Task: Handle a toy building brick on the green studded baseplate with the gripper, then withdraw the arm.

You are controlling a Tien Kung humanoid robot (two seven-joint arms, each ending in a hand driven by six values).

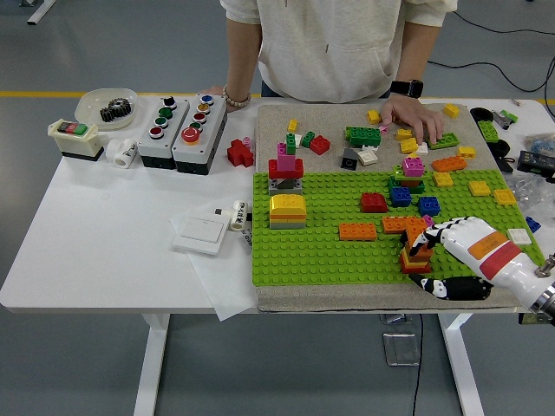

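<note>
On the green studded baseplate (pixel 321 238), near its front edge, a small red-and-orange brick stack (pixel 416 251) looks light, rigid and slick, best pinched by its flat sides, where the right hand (pixel 464 251) seemingly curls around it.

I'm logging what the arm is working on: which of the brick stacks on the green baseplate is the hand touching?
The small red-and-orange brick stack near the middle of the green studded baseplate's front edge; the right hand's fingers close around it. The other stacks stand untouched, farther back and left.
</note>
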